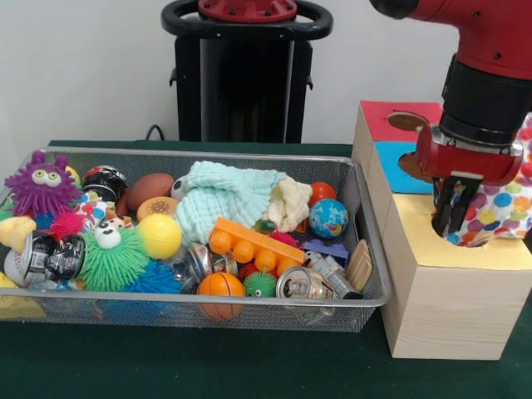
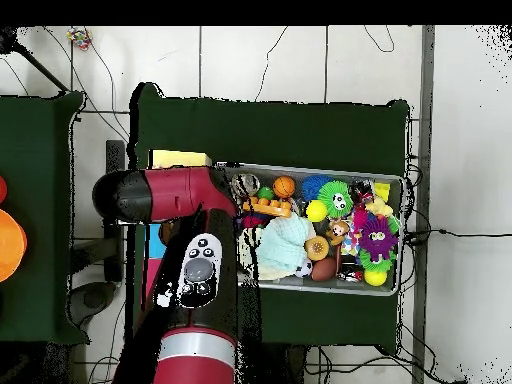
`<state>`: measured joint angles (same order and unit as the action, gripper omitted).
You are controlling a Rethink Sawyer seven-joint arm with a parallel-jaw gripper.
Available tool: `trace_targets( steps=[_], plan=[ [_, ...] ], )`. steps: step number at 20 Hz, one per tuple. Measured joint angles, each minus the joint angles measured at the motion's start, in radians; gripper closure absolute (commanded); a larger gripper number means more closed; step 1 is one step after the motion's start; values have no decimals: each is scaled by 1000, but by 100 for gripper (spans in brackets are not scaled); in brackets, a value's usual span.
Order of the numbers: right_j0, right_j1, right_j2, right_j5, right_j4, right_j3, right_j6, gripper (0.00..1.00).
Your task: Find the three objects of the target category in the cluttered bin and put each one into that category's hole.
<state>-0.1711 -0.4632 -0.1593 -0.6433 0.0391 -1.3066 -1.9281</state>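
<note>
Black fingers (image 1: 447, 208) of the gripper (image 1: 453, 218) hang straight down over the yellow-panelled box (image 1: 449, 287), pinching the polka-dot cloth (image 1: 492, 208), whose lower folds reach into the round hole (image 1: 465, 235) in that panel. Most of the cloth bunches to the right of the gripper, above the panel. From the front, three boxes stand in a row to the right of the bin (image 1: 366, 287): the yellow one nearest the camera, then the blue-panelled box (image 1: 397, 166), then the red-panelled box (image 1: 392, 116). The yellow box stands just beside the bin's right rim. Inside the bin, two more cloths lie touching near the middle, a mint-green cloth (image 1: 223, 199) and a cream cloth (image 1: 291, 202), among balls, cans and spiky toys; the purple spiky toy (image 1: 41, 187) sits at the left end. Green table shows bare in front of the bin.

From overhead, the red arm (image 2: 185, 250) covers the gripper and the hole, so the grasp cannot be judged there. Only a corner of the yellow panel (image 2: 178, 158) shows past the arm. The bin (image 2: 400, 235) has green table on every other side.
</note>
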Motion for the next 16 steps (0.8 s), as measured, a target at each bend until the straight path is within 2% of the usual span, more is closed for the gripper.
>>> trace_targets(
  steps=[16],
  plan=[
    [-1, -23, 0, -10, -28, 0, 0, 100]
  ],
)
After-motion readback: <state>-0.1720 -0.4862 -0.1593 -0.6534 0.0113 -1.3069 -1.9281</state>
